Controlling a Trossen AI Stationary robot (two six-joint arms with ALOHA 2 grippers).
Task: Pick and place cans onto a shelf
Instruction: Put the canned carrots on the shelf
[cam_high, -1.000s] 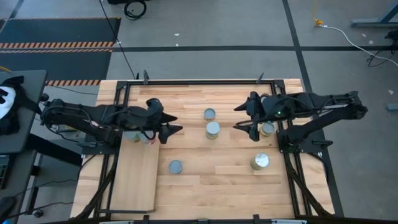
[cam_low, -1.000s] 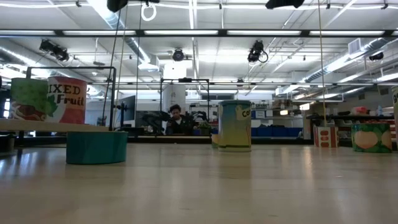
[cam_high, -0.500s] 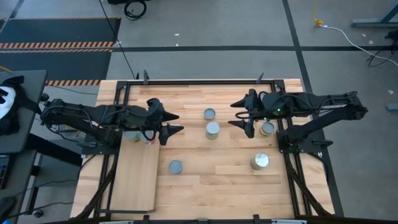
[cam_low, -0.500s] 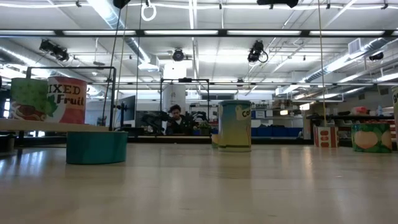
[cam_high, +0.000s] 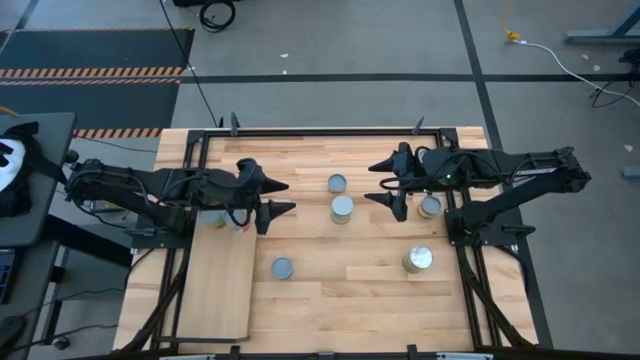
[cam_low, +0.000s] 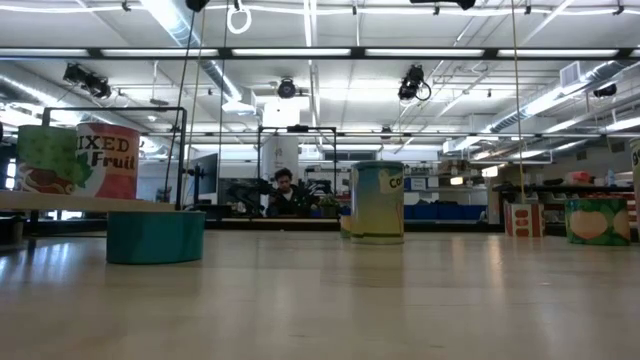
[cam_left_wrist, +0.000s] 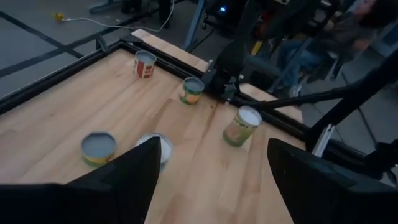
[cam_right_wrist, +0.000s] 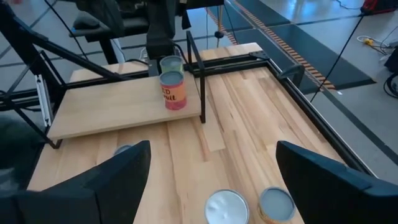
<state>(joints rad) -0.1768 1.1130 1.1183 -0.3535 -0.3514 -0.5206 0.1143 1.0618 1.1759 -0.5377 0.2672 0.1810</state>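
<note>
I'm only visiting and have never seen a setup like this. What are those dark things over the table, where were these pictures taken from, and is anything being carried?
They are two robot arms, each ending in a two-finger pincer. The top picture looks straight down; another sits at tabletop height; the last two come from cameras on the wrists.

The left pincer hangs open beside the shelf, a pale board in a black frame, where two cans already stand. The right pincer is open above the table, near a can in the middle. Five more cans stand around it, among them a low teal one. Neither pincer holds anything.
</note>
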